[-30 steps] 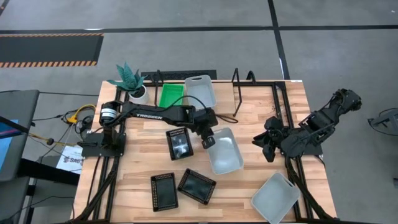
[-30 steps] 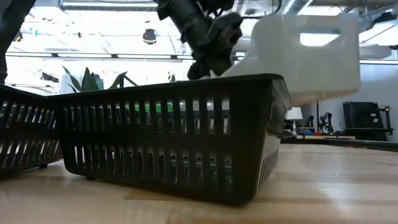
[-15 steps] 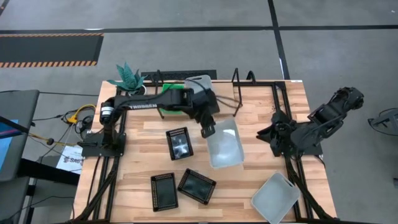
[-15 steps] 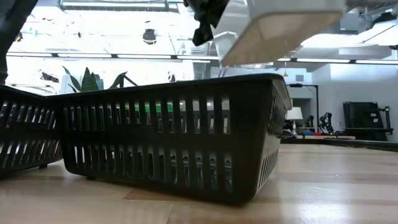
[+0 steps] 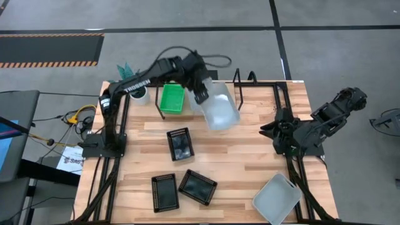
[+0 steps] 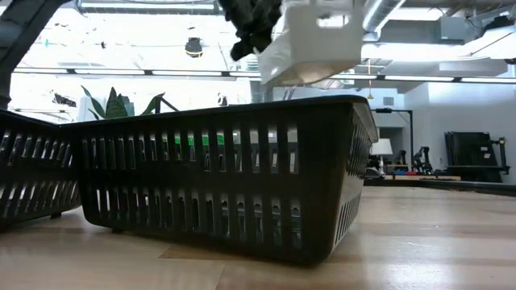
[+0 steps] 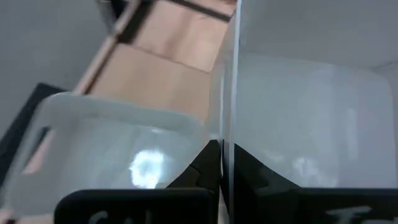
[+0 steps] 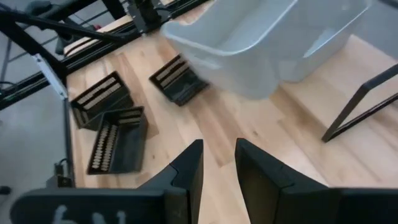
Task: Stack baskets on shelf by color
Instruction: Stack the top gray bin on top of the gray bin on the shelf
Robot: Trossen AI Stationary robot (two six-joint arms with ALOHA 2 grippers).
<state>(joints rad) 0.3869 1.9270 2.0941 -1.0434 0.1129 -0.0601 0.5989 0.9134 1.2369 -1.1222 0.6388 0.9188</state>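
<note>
Baskets are only partly sorted. The left gripper [image 5: 201, 95] is pinching the rim of a translucent white basket [image 5: 220, 107], its jaws pressed tight on the thin wall, and is holding it tilted in the air over the shelf [image 5: 250, 94] at the far edge of the surface [image 5: 250, 156]. Just beside those jaws, on the side away from the carried basket, the green baskets [image 5: 171, 98] are sitting on the shelf; I cannot tell how many are nested there. In the left wrist view a second white basket [image 7: 112, 149] is lying under the held one, seemingly already on the shelf.

The right gripper [image 8: 217, 163] is waiting near the right edge of the surface, jaws partly spread and holding nothing.

Left to do, by my reading: setting this white basket down, fetching the last white basket [image 5: 276, 198] near the front corner, and moving all three black baskets [image 5: 180, 144], [image 5: 164, 192], [image 5: 197, 186], which are lying loose on the surface, well apart from either pair of jaws.
</note>
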